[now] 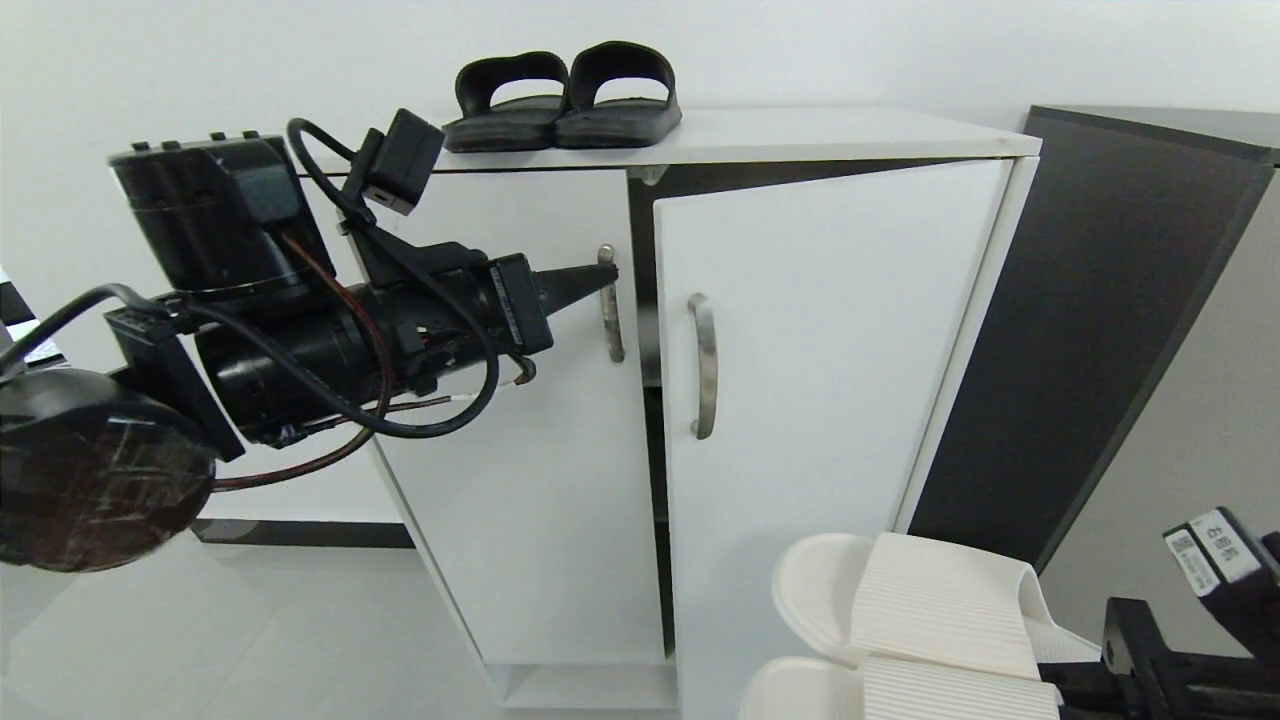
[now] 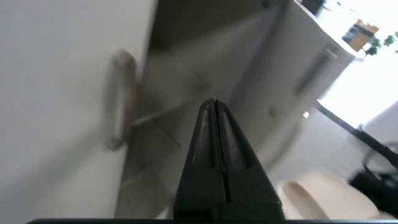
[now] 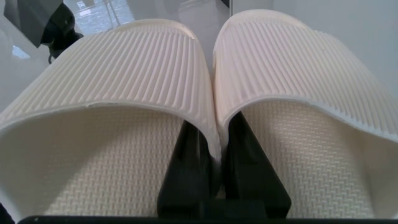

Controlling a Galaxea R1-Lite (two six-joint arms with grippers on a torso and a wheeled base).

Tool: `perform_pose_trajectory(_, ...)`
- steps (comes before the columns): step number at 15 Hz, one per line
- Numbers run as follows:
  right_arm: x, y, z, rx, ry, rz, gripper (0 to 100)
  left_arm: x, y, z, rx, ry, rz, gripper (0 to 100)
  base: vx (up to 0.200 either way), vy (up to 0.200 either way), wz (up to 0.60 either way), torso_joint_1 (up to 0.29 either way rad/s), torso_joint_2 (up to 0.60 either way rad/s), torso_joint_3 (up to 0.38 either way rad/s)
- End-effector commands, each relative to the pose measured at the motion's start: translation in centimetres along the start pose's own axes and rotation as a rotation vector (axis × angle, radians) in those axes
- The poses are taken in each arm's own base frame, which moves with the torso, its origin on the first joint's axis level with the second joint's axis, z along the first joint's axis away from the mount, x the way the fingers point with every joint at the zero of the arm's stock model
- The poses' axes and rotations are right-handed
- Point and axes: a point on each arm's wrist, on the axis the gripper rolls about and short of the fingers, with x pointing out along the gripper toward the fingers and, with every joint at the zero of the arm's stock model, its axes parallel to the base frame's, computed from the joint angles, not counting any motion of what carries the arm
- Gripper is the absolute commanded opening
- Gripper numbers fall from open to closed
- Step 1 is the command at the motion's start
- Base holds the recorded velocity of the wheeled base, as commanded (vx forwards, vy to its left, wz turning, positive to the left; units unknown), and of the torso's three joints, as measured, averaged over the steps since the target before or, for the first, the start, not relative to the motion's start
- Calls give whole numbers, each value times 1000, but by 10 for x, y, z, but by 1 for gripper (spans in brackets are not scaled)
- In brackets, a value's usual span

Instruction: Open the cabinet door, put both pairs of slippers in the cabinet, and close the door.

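A white cabinet (image 1: 800,130) stands in front of me. Its right door (image 1: 830,380) is ajar, with a dark gap showing beside the left door (image 1: 520,480). A pair of black slippers (image 1: 565,100) rests on the cabinet top. My left gripper (image 1: 606,272) is shut and empty, its tip right at the left door's metal handle (image 1: 611,310). The left wrist view has the shut left gripper (image 2: 214,107) beside that handle (image 2: 120,99). Low on the right, a pair of white slippers (image 1: 930,620) is held side by side. My right gripper (image 3: 214,155) is shut on their inner edges (image 3: 214,106).
A dark grey cabinet (image 1: 1110,330) stands close against the white cabinet's right side. The right door's handle (image 1: 704,365) faces me. Glossy pale floor (image 1: 250,630) lies open at the lower left, and a white wall is behind.
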Motion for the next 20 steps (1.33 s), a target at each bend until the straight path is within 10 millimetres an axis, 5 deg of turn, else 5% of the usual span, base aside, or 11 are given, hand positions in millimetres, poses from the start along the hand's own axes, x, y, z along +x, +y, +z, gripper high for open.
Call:
perform_pose_trajectory(1, 1, -1, 0, 1, 4, 1, 0, 20, 5, -12, -18, 37, -5, 0, 0, 0, 0, 0, 0, 0)
perform_pose_trajectory(11, 12, -1, -8, 38, 63, 35, 0, 50, 4, -12, -11, 4, 29, 0, -20, 0, 0, 0, 0, 0)
perform_pose_trajectory(14, 12, 3, -13, 60, 80, 76, 0, 51, -14, -16, -6, 16, -14, 0, -200, 0, 0, 5, 2, 2)
perform_pose_trajectory(18, 9, 6, -12, 55, 63, 137, 0, 20, -69, -21, 80, 25, -108, 0, -200, 0, 0, -4, 2, 1)
perform_pose_trajectory(20, 7, 7, -12, 54, 60, 147, 0, 14, -67, -16, 90, 6, -95, 0, -100, 0, 0, 1, 1, -1)
